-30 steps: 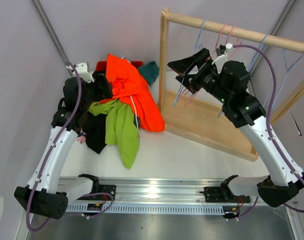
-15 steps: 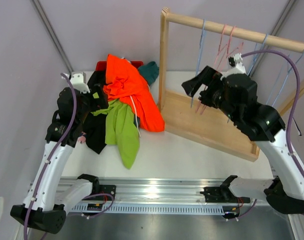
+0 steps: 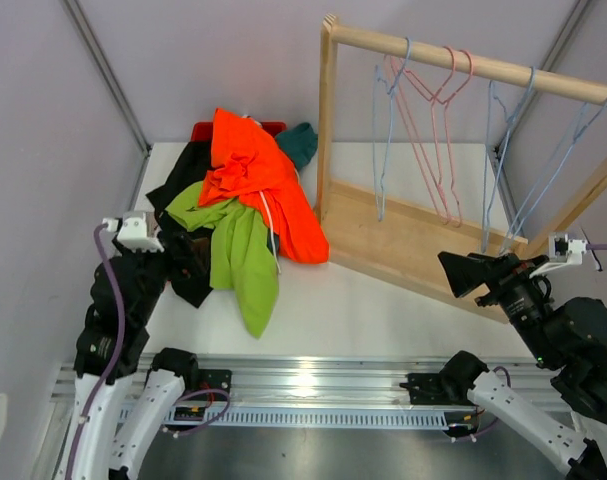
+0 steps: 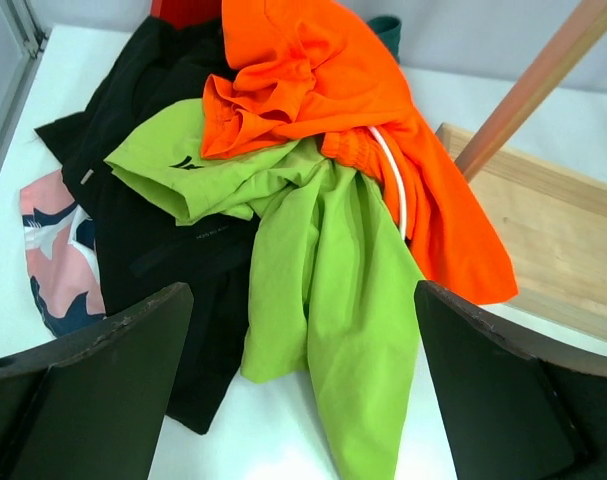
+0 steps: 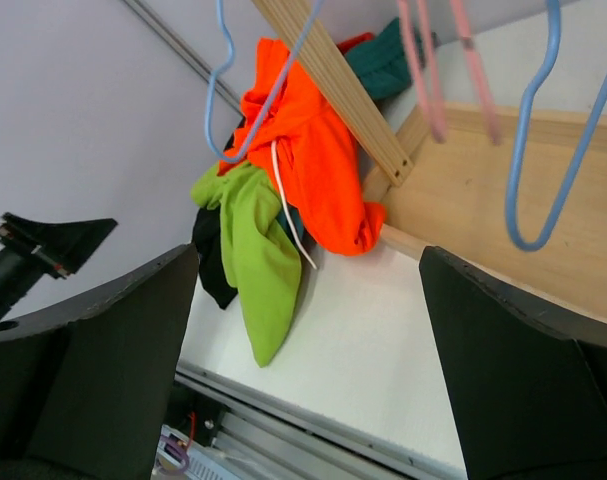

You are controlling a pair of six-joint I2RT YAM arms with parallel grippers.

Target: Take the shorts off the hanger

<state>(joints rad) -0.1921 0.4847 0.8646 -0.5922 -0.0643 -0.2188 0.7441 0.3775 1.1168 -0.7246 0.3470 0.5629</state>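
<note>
both arms have pulled back, the left gripper (image 4: 303, 290) and right gripper (image 5: 308, 255) wide apart and empty, while the shorts (image 3: 245, 190) lie heaped beside the bare hangers (image 5: 421, 70), so the task looks finished.

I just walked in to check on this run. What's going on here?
Nothing is being handled right now. The left fingers and right fingers are open and empty, both held well above the table, pulled back toward the table's front edge. The shorts lie in a heap on the table's left: orange on top, lime green, black, a pink patterned pair, teal at the back. The hangers on the wooden rack hang bare, so the task looks done.
</note>
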